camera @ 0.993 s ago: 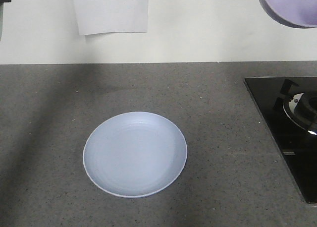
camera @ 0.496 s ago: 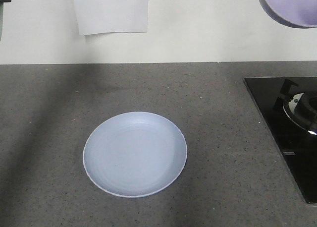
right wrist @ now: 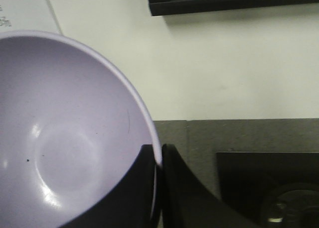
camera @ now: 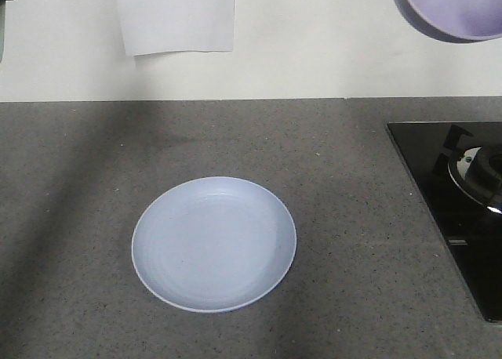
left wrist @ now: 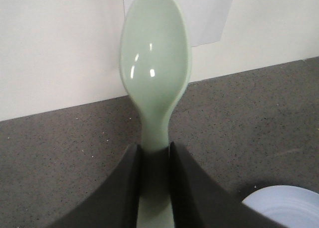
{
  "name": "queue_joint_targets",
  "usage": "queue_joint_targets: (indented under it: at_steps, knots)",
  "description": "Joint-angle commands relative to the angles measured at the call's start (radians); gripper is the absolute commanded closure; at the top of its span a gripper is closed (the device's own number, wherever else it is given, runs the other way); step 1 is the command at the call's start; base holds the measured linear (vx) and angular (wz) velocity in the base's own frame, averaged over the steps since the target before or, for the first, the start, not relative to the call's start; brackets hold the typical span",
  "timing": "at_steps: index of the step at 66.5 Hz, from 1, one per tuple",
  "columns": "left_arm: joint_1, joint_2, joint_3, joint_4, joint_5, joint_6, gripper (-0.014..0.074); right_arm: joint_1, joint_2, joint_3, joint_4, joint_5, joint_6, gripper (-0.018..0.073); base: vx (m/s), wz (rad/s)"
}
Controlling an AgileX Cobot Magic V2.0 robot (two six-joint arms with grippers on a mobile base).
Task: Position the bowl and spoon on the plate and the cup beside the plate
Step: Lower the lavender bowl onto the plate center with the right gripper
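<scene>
The pale blue plate lies on the grey counter, with nothing on it. High at the top right of the front view hangs the lilac bowl, held in the air. In the right wrist view my right gripper is shut on the rim of the bowl, one finger inside and one outside. The mint-green spoon points away from the left wrist camera, its handle pinched in my left gripper above the counter. An edge of the plate shows at the lower right there. The cup is out of view.
A black glass hob with a burner fills the counter's right side. A white sheet of paper hangs on the white back wall. A dark shelf runs along the wall, high in the right wrist view.
The bowl in my right gripper has shifted a little to the left. The plate has stayed where it was.
</scene>
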Motion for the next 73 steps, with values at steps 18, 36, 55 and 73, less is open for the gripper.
queue_joint_targets:
  at_steps: [18,36,55,73]
  knots:
    - [-0.005,-0.029,-0.032,-0.006,-0.075,0.0,0.0603,0.045,0.236,-0.026,0.407,0.075,-0.342,0.0526,0.0,0.0]
    - [-0.005,-0.029,-0.032,-0.008,-0.049,0.0,0.0603,0.279,0.421,-0.026,0.277,0.063,-0.331,0.0473,0.0,0.0]
    - [-0.005,-0.029,-0.032,-0.008,-0.03,0.0,0.0603,0.385,0.54,-0.026,0.216,0.045,-0.201,0.0459,0.0,0.0]
    - [-0.005,-0.029,-0.032,-0.007,-0.015,0.0,0.0603,0.421,0.613,-0.026,0.247,0.062,-0.205,0.0449,0.0,0.0]
